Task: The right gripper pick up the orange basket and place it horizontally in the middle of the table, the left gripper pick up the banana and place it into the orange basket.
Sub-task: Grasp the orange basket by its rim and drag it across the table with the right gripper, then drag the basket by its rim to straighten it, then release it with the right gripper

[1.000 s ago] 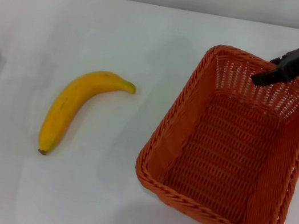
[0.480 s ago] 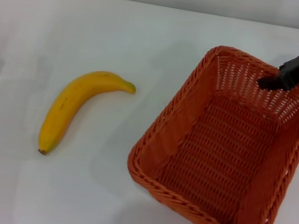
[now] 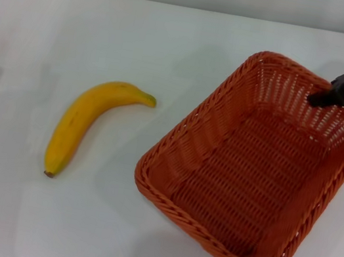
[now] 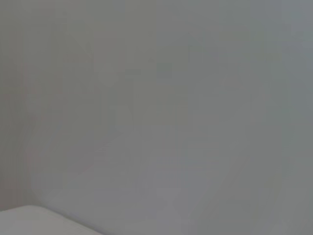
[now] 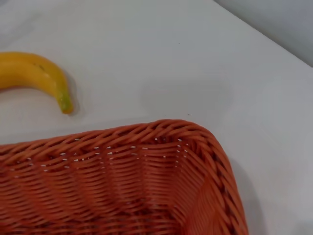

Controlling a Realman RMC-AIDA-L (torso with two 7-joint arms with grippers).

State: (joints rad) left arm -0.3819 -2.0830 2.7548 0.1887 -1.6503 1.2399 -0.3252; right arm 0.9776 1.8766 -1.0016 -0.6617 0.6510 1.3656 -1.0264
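The orange basket [image 3: 185, 145] sits on the right half of the white table [image 3: 109, 31], turned at a slant with its near corner toward the middle. My right gripper [image 3: 325, 97] reaches in from the right edge and is shut on the basket's far rim, one black finger inside the wall. The yellow banana [image 3: 80, 122] lies on the table to the left of the basket, apart from it, stem toward the basket. In the right wrist view the basket rim [image 5: 146, 134] fills the lower part and the banana's stem end [image 5: 36, 73] shows beyond it. The left gripper is out of view.
The left wrist view shows only a grey wall and a sliver of white surface [image 4: 29, 220]. A pale wall runs along the table's far edge [image 3: 180, 5]. Bare tabletop lies between banana and basket.
The basket has swung round with my right gripper: its near end slid left toward the middle while the gripper and far rim shifted right. The banana has not moved.
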